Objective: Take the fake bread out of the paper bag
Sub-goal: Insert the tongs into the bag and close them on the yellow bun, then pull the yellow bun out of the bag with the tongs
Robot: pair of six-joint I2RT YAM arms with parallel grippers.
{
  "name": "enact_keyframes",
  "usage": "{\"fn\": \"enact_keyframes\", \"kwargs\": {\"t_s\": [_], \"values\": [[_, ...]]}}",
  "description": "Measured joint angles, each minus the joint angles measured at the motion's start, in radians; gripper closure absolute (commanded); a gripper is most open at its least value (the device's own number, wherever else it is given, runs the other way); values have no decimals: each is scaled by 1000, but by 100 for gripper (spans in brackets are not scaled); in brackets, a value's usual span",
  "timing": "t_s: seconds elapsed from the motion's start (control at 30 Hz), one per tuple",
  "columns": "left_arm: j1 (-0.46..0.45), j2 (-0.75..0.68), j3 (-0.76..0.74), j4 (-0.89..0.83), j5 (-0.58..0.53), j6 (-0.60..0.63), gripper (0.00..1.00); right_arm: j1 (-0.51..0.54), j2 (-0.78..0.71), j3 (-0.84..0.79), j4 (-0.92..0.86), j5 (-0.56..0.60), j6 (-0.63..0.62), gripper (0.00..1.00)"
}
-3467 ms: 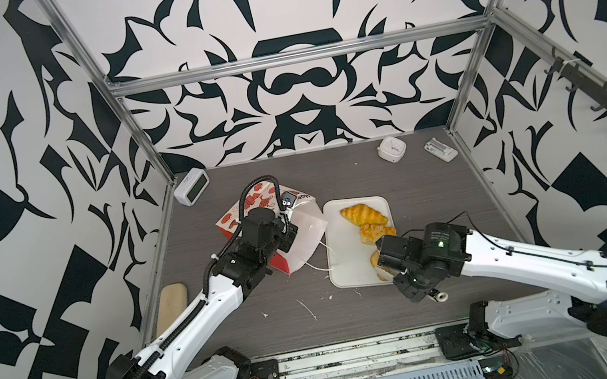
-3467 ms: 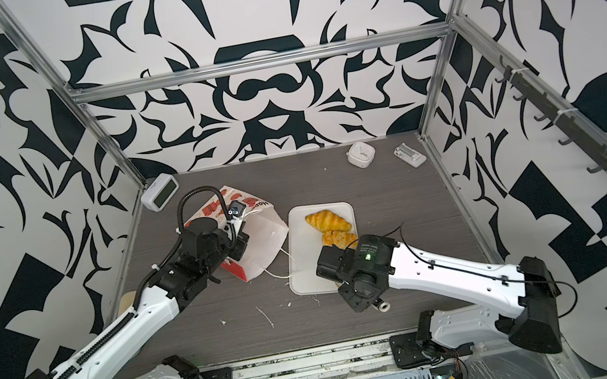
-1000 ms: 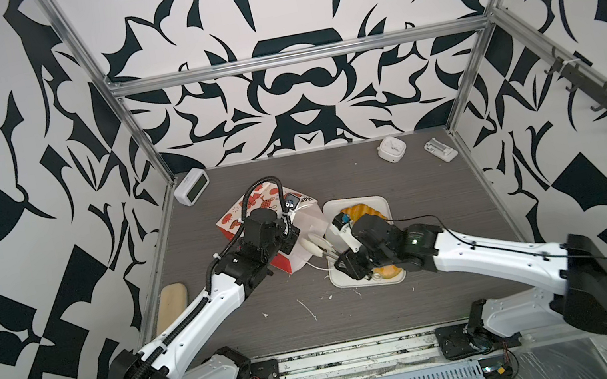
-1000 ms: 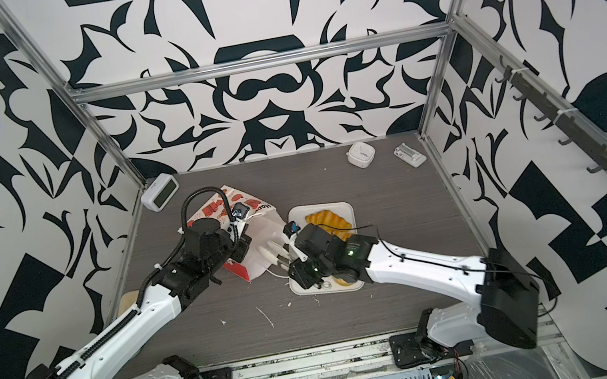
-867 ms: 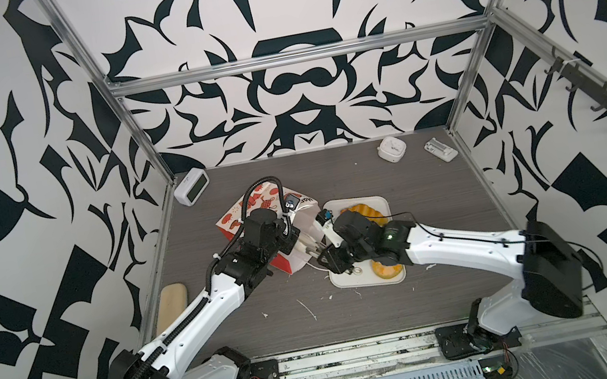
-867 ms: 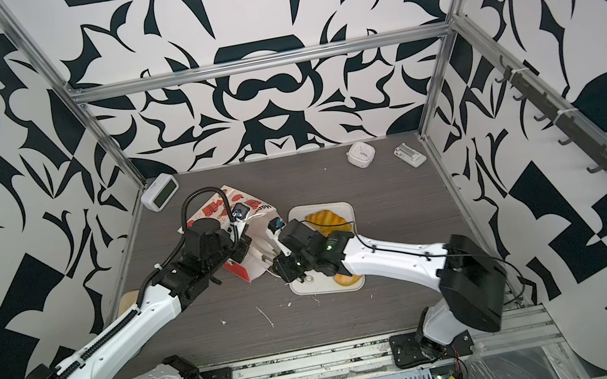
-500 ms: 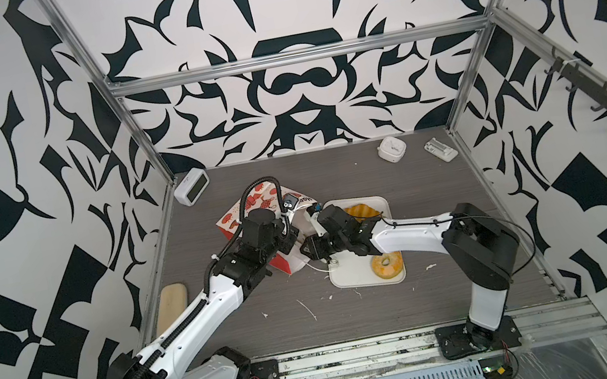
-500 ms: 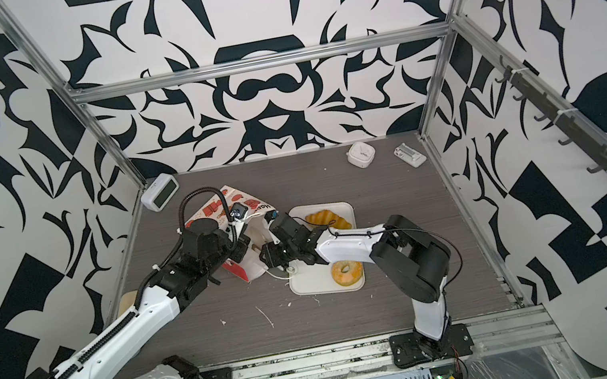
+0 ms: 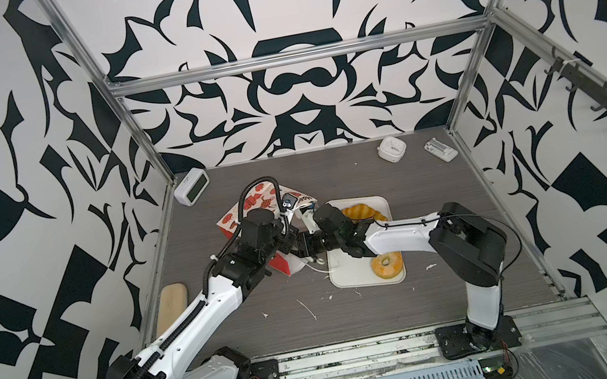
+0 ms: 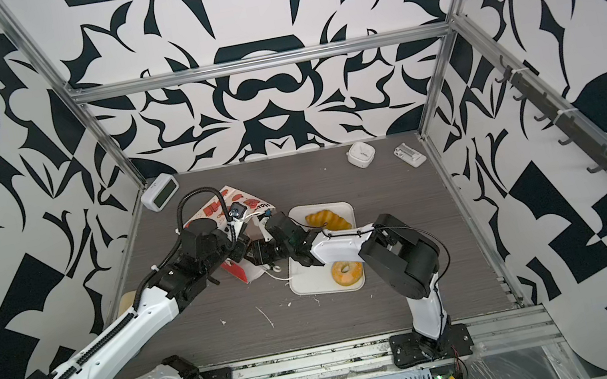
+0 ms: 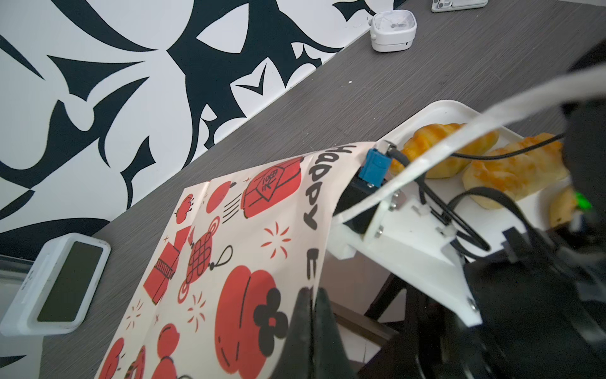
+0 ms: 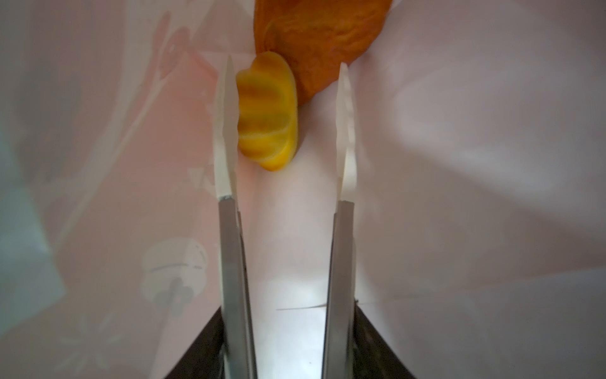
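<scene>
The paper bag [image 9: 253, 203] lies on its side left of the white tray [image 9: 380, 202], mouth toward the tray. My left gripper [image 11: 311, 295] is shut on the bag's upper rim and holds the mouth up. My right gripper [image 12: 285, 62] is inside the bag, open. A yellow ridged bun [image 12: 267, 115] lies between its fingers, against one of them and clear of the other. A darker turnover [image 12: 321, 29] sits just beyond, deeper in. On the tray lie a croissant [image 9: 358, 211], a crusty roll [image 11: 515, 170] and a ring doughnut [image 9: 387, 265].
A white digital clock [image 9: 191, 185] stands at the back left. A small white alarm clock [image 9: 391, 148] and a white device [image 9: 440, 149] sit at the back right. A beige pad [image 9: 172, 306] lies by the left wall. White scraps [image 9: 308, 310] dot the front.
My right arm swung from the tray's front to the bag's mouth and reached inside, its jaws widening. The doughnut now lies uncovered on the tray. My left gripper kept its hold.
</scene>
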Motion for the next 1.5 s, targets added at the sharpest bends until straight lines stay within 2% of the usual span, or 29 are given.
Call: {"fn": "enact_keyframes", "kwargs": {"t_s": [0.43,0.97,1.2,1.33,1.5], "values": [[0,3,0,0,14,0,95,6,125,91,-7,-128,2,44],[4,3,0,0,14,-8,95,11,268,264,-14,-155,25,48],[4,2,0,0,14,-9,95,12,287,274,-13,-160,38,73],[4,-3,-2,-1,13,-9,95,12,285,262,7,-158,47,92],[2,-21,-7,-3,13,-8,95,10,241,190,34,-148,46,96]]}}
